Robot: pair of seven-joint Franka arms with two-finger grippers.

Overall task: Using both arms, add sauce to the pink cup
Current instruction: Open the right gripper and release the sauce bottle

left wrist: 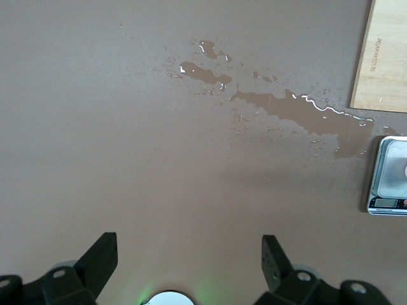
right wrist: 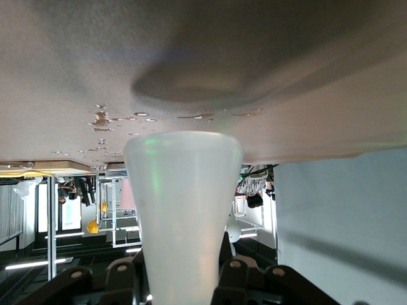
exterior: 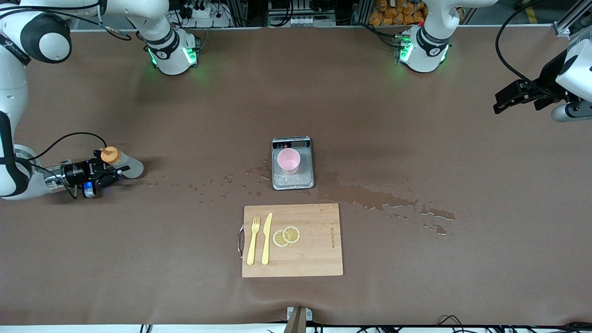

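Note:
The pink cup [exterior: 289, 160] stands on the grey scale [exterior: 292, 181] at the middle of the table. The sauce bottle [exterior: 126, 165], whitish with an orange cap [exterior: 110, 154], is upright low at the table near the right arm's end. My right gripper [exterior: 107, 175] is shut on it; in the right wrist view the bottle [right wrist: 183, 190] fills the gap between the fingers of the right gripper [right wrist: 181, 270]. My left gripper [exterior: 502, 104] waits in the air over the left arm's end of the table, open and empty; the left wrist view shows it [left wrist: 189, 260] with its fingers wide apart.
A wooden cutting board [exterior: 314, 259] lies nearer the front camera than the scale, with a yellow fork [exterior: 253, 240], a yellow knife [exterior: 267, 238] and lemon slices [exterior: 286, 236]. A wet spill [exterior: 379, 200] spreads from the scale toward the left arm's end, and droplets [exterior: 208, 189] toward the bottle.

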